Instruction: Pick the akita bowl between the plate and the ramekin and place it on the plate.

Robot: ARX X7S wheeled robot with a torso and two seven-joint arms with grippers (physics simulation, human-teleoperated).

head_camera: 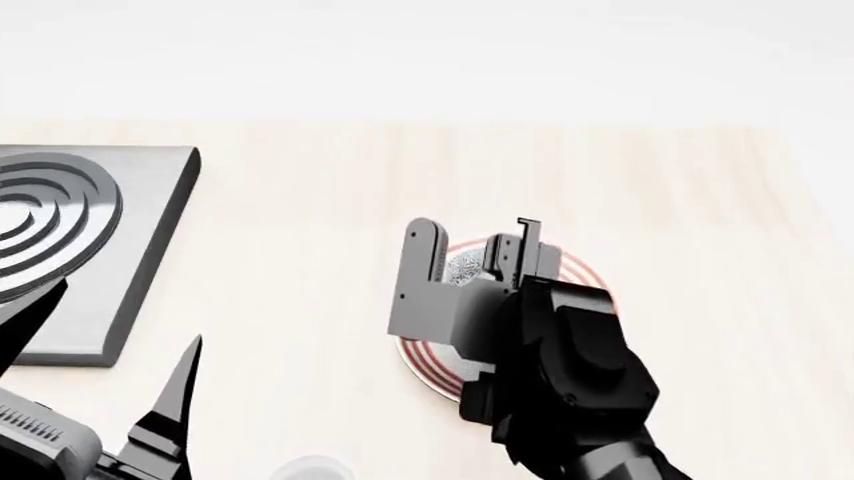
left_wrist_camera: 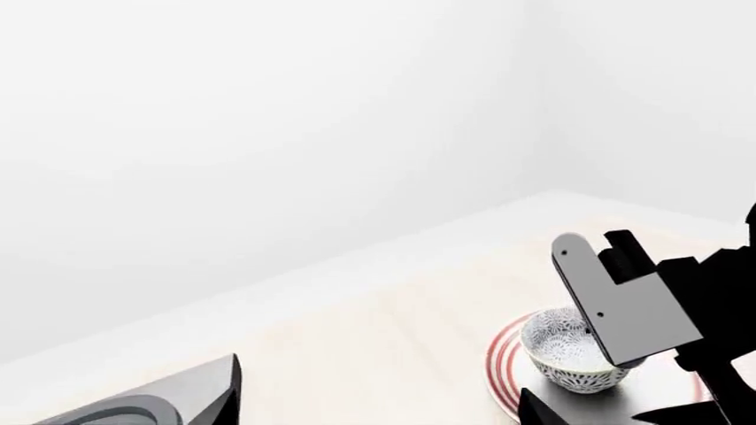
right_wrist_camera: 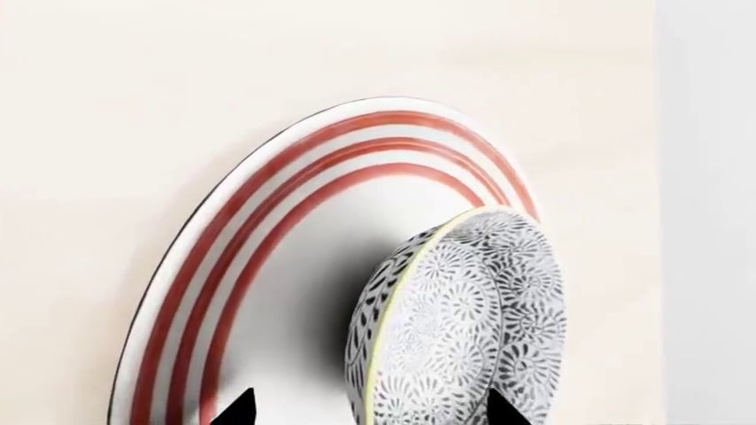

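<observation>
The akita bowl [right_wrist_camera: 461,319], grey-and-white patterned, sits on the white plate [right_wrist_camera: 236,266] with red rings. In the head view the bowl [head_camera: 465,265] shows only partly, behind my right gripper [head_camera: 470,258], which hangs just above it. The plate [head_camera: 577,272] peeks out around the gripper. In the right wrist view my right gripper [right_wrist_camera: 372,409] is open, its two dark tips standing either side of the bowl's near wall without pinching it. My left gripper [left_wrist_camera: 378,409] is open and empty over bare table, to the left of the plate. The ramekin [head_camera: 314,468] shows at the head view's lower edge.
A grey hob slab with concentric rings [head_camera: 80,230] lies at the table's left. The pale wood table [head_camera: 694,200] runs to a white wall behind. My right arm [head_camera: 574,380] covers the plate's near side.
</observation>
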